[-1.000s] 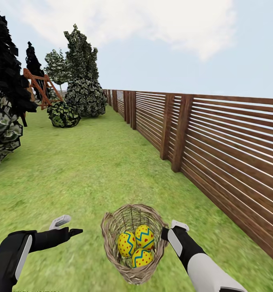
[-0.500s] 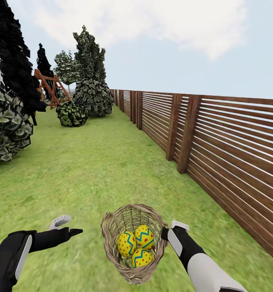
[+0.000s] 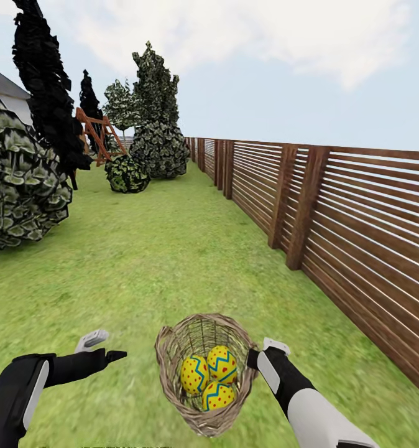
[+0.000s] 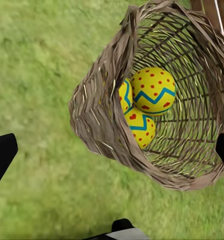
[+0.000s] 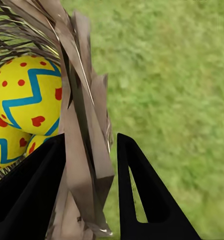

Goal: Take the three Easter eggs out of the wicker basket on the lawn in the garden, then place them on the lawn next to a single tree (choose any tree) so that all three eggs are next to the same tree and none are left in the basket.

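Observation:
The wicker basket (image 3: 170, 348) hangs tilted between my arms over the lawn (image 3: 141, 249). My right gripper (image 3: 254, 359) is shut on its rim. In the right wrist view its black fingers (image 5: 141, 190) clamp the woven basket wall (image 5: 82, 125). Three yellow Easter eggs (image 3: 222, 363) (image 3: 194, 373) (image 3: 217, 395) lie inside, and the eggs (image 4: 152, 92) also appear in the left wrist view. My left gripper (image 3: 107, 347) stands open and empty to the basket's left, apart from it. A tree (image 3: 119, 102) with speckled foliage stands far off.
A brown slatted fence (image 3: 334, 211) runs along the right. A big leafy shrub (image 3: 20, 180) and a black tree (image 3: 45, 74) are at the left. A smaller shrub (image 3: 127, 173), an orange wooden frame (image 3: 97, 134) and a tall speckled conifer (image 3: 153, 81) stand far ahead.
The whole picture has slid right, so the camera has turned left; more of the left shrub and a house roof show. Arms, basket and eggs keep their places in the view.

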Robot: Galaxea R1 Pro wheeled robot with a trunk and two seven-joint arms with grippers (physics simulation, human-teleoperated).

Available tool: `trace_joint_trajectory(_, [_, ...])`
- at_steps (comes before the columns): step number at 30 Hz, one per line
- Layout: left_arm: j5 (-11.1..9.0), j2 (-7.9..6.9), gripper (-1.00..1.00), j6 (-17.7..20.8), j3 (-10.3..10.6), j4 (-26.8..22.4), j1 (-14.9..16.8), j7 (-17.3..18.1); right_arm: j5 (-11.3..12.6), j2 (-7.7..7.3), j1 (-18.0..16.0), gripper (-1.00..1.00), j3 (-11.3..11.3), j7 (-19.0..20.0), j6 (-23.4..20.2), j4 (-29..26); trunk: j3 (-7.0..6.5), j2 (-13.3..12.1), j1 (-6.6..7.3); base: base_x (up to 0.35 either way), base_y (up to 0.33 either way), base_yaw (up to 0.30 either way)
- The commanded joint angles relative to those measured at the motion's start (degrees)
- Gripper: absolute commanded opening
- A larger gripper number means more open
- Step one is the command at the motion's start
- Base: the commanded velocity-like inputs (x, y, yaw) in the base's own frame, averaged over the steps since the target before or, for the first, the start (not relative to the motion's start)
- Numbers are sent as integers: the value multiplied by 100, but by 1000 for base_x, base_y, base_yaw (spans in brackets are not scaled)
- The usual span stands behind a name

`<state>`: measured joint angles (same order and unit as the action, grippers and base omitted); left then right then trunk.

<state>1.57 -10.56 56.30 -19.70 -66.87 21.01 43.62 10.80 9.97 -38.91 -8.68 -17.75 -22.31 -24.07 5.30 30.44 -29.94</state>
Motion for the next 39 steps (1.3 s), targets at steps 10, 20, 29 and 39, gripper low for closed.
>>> trace_joint_trajectory(10, [19, 2, 100, 39, -9, -1, 8, 33, 71, 3, -4, -100, -10, -29, -7, -19, 11, 12, -3, 0, 0, 171])
trace_joint_trajectory(20, [19, 2, 100, 39, -7, -2, 8, 33, 70, 3, -5, -100, -10, -29, -5, -19, 11, 12, -3, 0, 0, 171])
trace_joint_trajectory(29, [19, 2, 100, 39, -7, -2, 8, 33, 65, 3, -5, -100, -10, -29, -5, -19, -150, -349, 195, 0, 0, 171])
trace_joint_trajectory(39, [19, 2, 100, 39, 0, -2, 8, 33, 65, 3, -3, -100, -10, -31, -7, -19, -330, -750, 415, 0, 0, 171])
